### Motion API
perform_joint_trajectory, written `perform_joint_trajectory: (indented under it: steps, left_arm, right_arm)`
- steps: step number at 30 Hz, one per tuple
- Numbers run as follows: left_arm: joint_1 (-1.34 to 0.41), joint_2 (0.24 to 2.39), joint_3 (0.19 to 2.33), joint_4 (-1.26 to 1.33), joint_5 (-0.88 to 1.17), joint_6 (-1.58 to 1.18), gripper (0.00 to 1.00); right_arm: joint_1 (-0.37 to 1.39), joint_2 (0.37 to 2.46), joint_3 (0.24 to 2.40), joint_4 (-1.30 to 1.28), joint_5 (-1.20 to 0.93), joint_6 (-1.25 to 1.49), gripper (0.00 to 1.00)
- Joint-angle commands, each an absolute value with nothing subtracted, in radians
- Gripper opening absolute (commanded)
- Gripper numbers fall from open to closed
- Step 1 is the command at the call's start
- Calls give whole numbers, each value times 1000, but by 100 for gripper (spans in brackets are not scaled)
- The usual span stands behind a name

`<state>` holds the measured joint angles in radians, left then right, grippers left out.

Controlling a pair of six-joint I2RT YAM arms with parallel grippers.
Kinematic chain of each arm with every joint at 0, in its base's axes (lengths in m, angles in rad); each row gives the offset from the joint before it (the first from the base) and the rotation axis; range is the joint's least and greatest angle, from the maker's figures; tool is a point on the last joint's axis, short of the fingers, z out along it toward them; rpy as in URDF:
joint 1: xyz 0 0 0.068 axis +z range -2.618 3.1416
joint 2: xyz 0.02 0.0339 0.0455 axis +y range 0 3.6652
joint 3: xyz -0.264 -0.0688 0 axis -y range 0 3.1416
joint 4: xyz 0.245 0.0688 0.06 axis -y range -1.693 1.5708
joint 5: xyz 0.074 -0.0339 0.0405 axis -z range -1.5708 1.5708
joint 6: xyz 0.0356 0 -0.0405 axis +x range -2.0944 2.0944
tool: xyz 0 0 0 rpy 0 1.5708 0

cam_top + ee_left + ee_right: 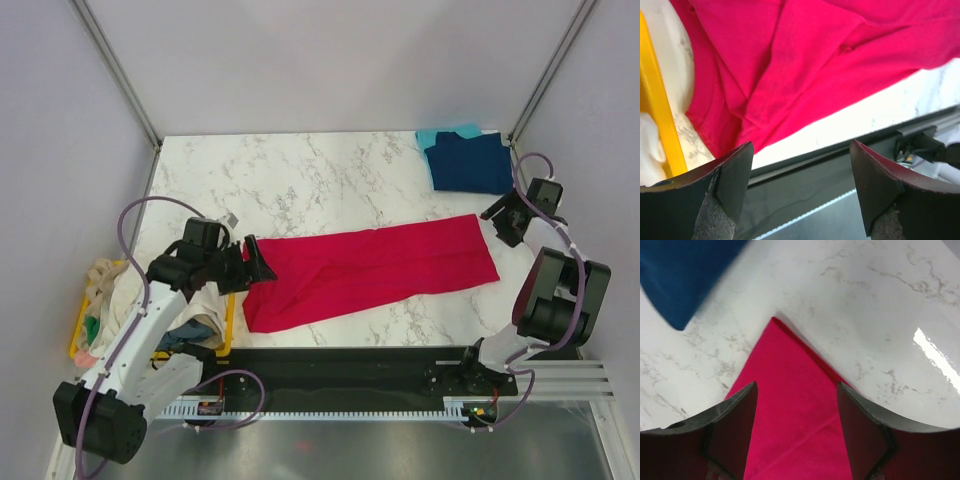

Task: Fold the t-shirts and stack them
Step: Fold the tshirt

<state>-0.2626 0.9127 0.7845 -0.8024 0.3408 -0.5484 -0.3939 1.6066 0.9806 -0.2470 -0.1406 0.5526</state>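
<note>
One crimson red t-shirt lies flattened into a long band on the marble table. It runs slantwise, with its left end nearer the arm bases than its right end. Layered edges and a fold crease show at its left end. Its right end comes to a clean corner.

- left gripper: at the red tee's left end, well above the cloth, jaws spread wide with nothing between them. No finger touches the fabric.
- left arm: rises from its base and bends at the elbow, wrist pointing rightward along the red tee.
- right gripper: over the red tee's far right corner, jaws wide and empty.
- right arm: folded up tight beside the red tee's right end, wrist hanging just beyond that end.
- navy blue t-shirt: folded flat, beyond the red tee's right end and apart from it.
- teal t-shirt: under the navy one, showing only at its far edge.
- yellow bin: left of the red tee's left end, under the left arm. It holds a heap of cream, green and blue tees.
- black rail: along the red tee's near side. A small tag on it is too small to read.
</note>
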Motion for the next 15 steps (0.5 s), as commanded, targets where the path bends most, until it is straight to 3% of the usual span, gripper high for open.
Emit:
perform_joint_trajectory:
  steps: [1, 5, 15]
  left_arm:
    - [-281, 978, 827, -723, 252, -586, 84]
    - [-324, 1121, 813, -609, 186, -642, 82]
    - [-365, 1521, 841, -384, 150, -675, 78]
  right_arm:
    - [-315, 1494, 973, -210, -137, 539, 72]
    - [-125, 1503, 976, -173, -162, 529, 71]
    - [40, 1664, 908, -134, -118, 512, 68]
